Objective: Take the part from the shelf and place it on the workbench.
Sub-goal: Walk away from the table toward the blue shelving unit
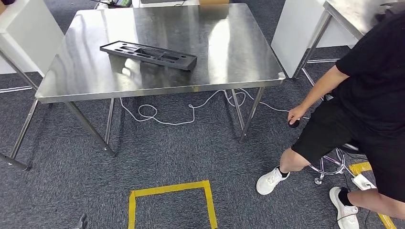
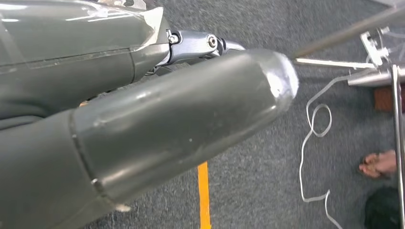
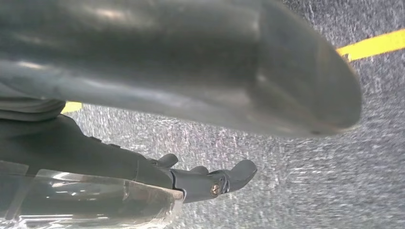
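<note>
The part is a long, flat black tray with several recesses. It lies on the left half of the steel workbench, slightly askew, and nothing touches it. My left hand hangs over the grey carpet, its thick thumb and fingers stretched out with nothing in them. My right hand also hangs low above the carpet, fingers extended and empty.
A person in black sits on a stool to the right of the workbench, one hand low by a table leg. A white cable loops on the floor under the bench. A yellow tape square marks the carpet in front. White cabinets flank the bench.
</note>
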Controlling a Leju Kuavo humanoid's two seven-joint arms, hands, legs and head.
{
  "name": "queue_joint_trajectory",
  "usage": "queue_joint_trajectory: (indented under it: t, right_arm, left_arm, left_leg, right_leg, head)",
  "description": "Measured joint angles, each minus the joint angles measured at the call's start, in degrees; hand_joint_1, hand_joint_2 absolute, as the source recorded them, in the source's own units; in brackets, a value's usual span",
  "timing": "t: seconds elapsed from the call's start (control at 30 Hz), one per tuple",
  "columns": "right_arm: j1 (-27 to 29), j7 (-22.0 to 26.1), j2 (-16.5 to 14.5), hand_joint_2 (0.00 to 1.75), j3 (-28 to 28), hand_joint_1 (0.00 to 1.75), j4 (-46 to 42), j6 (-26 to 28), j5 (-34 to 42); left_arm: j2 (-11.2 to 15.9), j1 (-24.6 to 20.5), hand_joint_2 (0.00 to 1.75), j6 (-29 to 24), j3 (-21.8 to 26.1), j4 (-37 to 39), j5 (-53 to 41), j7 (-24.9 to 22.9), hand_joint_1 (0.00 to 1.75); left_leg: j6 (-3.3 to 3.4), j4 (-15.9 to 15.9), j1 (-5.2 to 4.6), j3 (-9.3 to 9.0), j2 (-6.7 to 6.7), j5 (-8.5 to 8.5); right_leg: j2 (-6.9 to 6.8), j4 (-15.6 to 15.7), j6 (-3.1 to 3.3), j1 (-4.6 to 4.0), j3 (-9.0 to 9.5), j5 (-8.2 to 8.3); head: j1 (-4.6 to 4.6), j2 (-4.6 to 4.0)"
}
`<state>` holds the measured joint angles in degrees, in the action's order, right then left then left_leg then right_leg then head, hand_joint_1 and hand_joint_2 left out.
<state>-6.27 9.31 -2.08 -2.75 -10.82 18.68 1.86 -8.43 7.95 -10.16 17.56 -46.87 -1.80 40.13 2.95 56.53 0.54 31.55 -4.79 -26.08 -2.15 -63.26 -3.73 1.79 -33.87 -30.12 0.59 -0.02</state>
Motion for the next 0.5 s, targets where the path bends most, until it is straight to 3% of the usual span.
queue_joint_trajectory:
  t: [0.03,0.1,0.17,0.2,0.27,0.3,0.37,0.4,0.43,0.5]
  right_arm:
    - [-0.11,0.0,-0.02,0.0,0.0,0.0,0.0,0.0,0.0]
    - [-0.27,0.0,-0.12,0.0,0.0,0.0,0.0,-0.01,0.0]
    - [-0.19,-0.01,-0.09,0.0,0.01,0.0,0.01,-0.01,0.01]
    - [-0.12,-0.01,-0.06,0.0,0.02,0.0,0.02,0.0,0.01]
    - [-0.13,-0.02,-0.02,0.0,0.02,0.0,0.02,0.05,0.01]
    - [-0.17,-0.04,-0.07,0.0,0.02,0.0,0.02,0.09,-0.02]
    - [-0.17,-0.47,-0.17,0.0,0.01,0.0,0.03,0.39,-0.35]
    - [-0.02,-0.91,-0.2,0.0,0.0,0.0,0.03,0.62,-0.73]
    - [0.17,-1.48,-0.18,0.0,-0.03,0.0,0.04,0.84,-1.25]
    - [0.46,-2.67,-0.14,0.0,-0.22,0.0,0.07,1.07,-2.46]
  left_arm:
    - [0.01,0.02,0.0,0.0,-0.01,0.01,0.01,0.0,0.0]
    - [0.02,-0.05,0.0,0.0,-0.01,0.01,-0.01,0.02,0.0]
    - [0.0,-0.31,0.0,0.0,-0.02,0.0,-0.01,0.02,0.0]
    - [-0.01,-0.46,0.0,0.0,-0.03,0.0,-0.01,0.02,0.0]
    - [-0.03,-0.55,0.0,0.01,-0.07,0.0,-0.03,0.02,0.0]
    - [-0.02,-0.45,0.0,0.01,-0.08,0.01,-0.06,0.02,0.0]
    - [0.02,-0.16,0.0,-0.01,-0.07,0.1,-0.08,0.02,0.0]
    - [0.03,-0.09,0.0,-0.04,-0.07,0.17,-0.08,0.02,0.0]
    - [0.04,-0.08,0.0,-0.09,-0.07,0.24,-0.08,0.02,0.0]
    - [0.05,-0.12,0.0,-0.29,-0.08,0.3,-0.06,0.02,0.0]
  left_leg:
    - [-0.42,0.2,-0.13,-0.09,-0.67,-0.2]
    - [-1.26,0.54,-0.42,-0.42,-1.95,-0.54]
    - [-1.92,0.67,-0.21,-0.74,-3.08,-0.74]
    - [-2.27,1.13,0.07,-0.67,-2.51,-1.26]
    - [-2.85,4.76,0.56,0.72,0.65,-4.28]
    - [-3.02,8.09,0.69,2.05,2.65,-6.47]
    - [-3.12,14.84,0.74,4.87,4.4,-9.64]
    - [-3.13,16.34,0.76,5.51,4.65,-9.74]
    - [-3.11,15.74,0.83,5.19,4.73,-8.72]
    - [-3.16,9.47,1.18,2.14,4.92,-5.01]
  right_leg:
    - [-1.6,3.29,-0.27,0.05,1.82,1.15]
    - [-3.08,6.04,0.3,-0.14,3.07,2.21]
    - [-1.61,5.95,1.32,-0.14,2.77,2.62]
    - [-0.94,6.0,1.75,0.07,2.79,2.82]
    - [0.35,6.12,2.81,0.5,2.72,3.38]
    - [0.92,6.09,3.2,0.41,2.53,3.6]
    - [1.98,6.04,3.64,0.12,2.15,3.88]
    - [2.44,6.0,3.68,0.02,2.07,3.93]
    - [2.81,5.93,3.66,-0.01,2.06,3.93]
    - [3.31,5.67,3.58,-0.01,2.06,3.93]
  head:
    - [0.11,0.0]
    - [-0.12,0.0]
    - [-0.53,0.0]
    - [-0.56,0.0]
    - [-0.64,0.0]
    - [-0.67,0.0]
    - [-0.71,0.0]
    - [-0.71,0.0]
    - [-0.71,0.0]
    - [-0.72,0.0]
